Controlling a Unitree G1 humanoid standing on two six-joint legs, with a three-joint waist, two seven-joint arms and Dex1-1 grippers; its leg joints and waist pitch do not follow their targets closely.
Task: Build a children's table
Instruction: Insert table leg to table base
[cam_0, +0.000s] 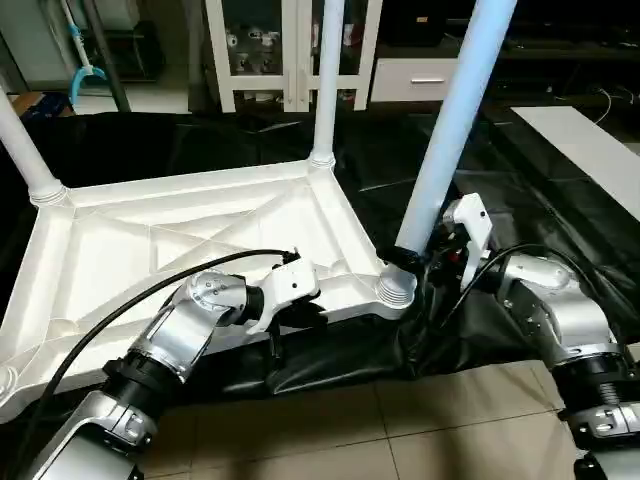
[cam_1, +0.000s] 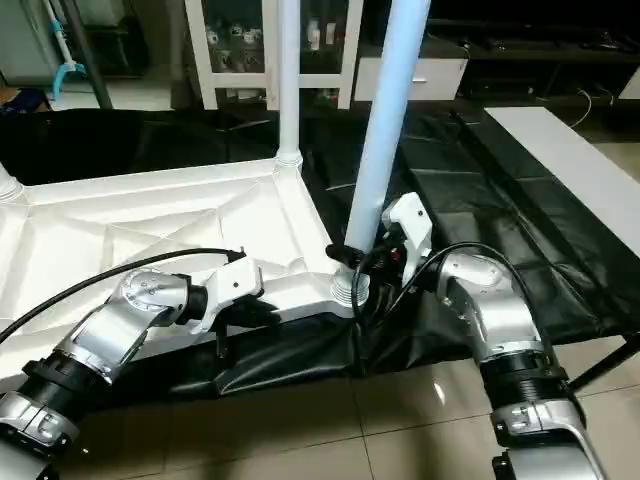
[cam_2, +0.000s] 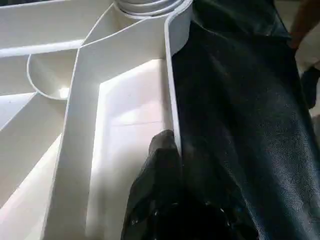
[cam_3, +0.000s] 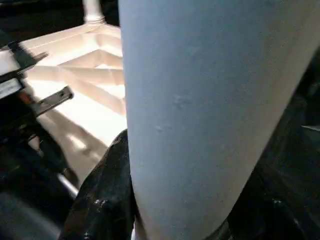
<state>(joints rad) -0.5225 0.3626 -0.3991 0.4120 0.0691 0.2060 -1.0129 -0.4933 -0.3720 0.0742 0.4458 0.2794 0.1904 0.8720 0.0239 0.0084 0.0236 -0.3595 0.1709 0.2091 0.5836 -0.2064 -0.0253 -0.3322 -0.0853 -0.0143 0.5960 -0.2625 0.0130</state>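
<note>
White plastic all round: the table top (cam_0: 190, 240) is lying ribs-up on a black sheet (cam_0: 520, 170), looks light, stiff and slick. The near leg (cam_0: 455, 120) is clamped low by the right gripper (cam_1: 365, 255), best held there. The left gripper (cam_0: 300, 305) is pinched on the rim. The corner socket (cam_0: 396, 288) is filled by that leg.

Top (cam_0: 190, 235): white, square, laid upside down on black sheet, X-ribs exposed.
Far legs (cam_0: 327, 80): two, white, seated upright in corner sockets.
Near-right leg (cam_0: 455, 120): tilted rightward, foot at socket (cam_0: 396, 289).
</note>
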